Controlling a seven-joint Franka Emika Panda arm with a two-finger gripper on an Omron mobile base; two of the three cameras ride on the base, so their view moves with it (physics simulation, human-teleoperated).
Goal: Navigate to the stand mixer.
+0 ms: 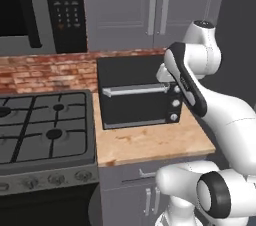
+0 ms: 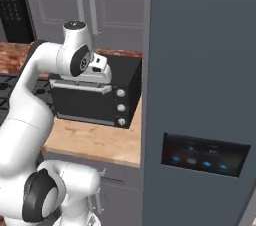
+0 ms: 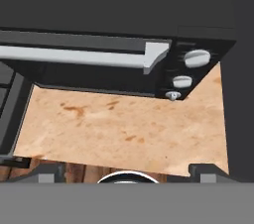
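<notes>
Left base view: parked before a short wooden counter [image 1: 150,145] carrying a black toaster oven [image 1: 137,92], w/ silver handle and three knobs at its right; gas stove [image 1: 45,127] to the left, microwave [image 1: 42,10] above it, brick backsplash [image 1: 50,72] behind, grey wall cabinets [image 1: 150,5] overhead. Arm folded up in front of the oven. No stand mixer on this stretch of counter. Right base view: same oven [image 2: 95,97] and counter [image 2: 95,140] seen from the other side; tall grey fridge [image 2: 200,95] w/ dark dispenser panel immediately right of the counter, blocking anything beyond. Hand view: looking down at oven front [image 3: 99,54], knobs, and bare wood below; gripper [image 3: 128,172] fingertips barely peeking at the bottom edge, well apart, nothing between them, so judged open and empty. Step in hand, by judgement: still searching/driving, goal not reached, mixer's whereabouts unknown from here. Next move likely calls for driving the base sideways along the kitchen, away from this oven, arm kept tucked to clear fridge and counter edge, until the mixer appears.
</notes>
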